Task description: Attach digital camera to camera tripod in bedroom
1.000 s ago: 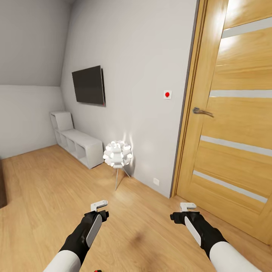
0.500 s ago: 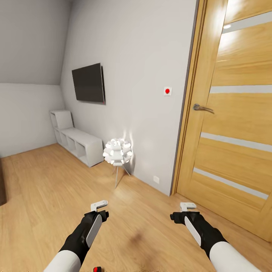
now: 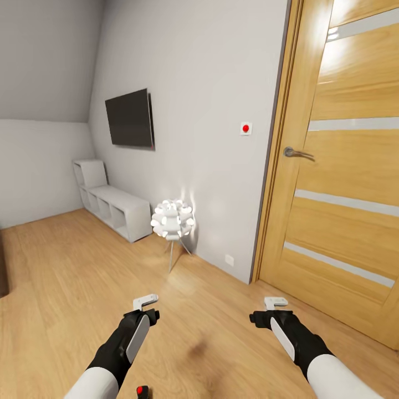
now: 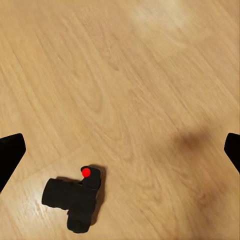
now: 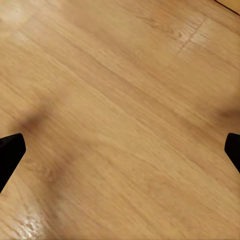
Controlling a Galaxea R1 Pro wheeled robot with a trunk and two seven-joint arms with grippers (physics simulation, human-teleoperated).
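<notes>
The digital camera, small and black with a red dot on top, lies on the light wood floor; in the head view the digital camera peeks in at the bottom edge, near my left forearm. My left gripper hovers above the floor, open and empty, and its dark fingertips frame the floor with the camera below and to one side. My right gripper is also open and empty over bare floor. The camera tripod is out of view.
A white ball-cluster lamp on thin legs stands ahead by the grey wall. A wooden door is at the right. A black TV hangs above a low white shelf unit. A dark object is at the left edge.
The head view has shifted: wall, door and lamp sit slightly higher in the picture, and more of the digital camera shows at the bottom edge. Both arms hold the same pose.
</notes>
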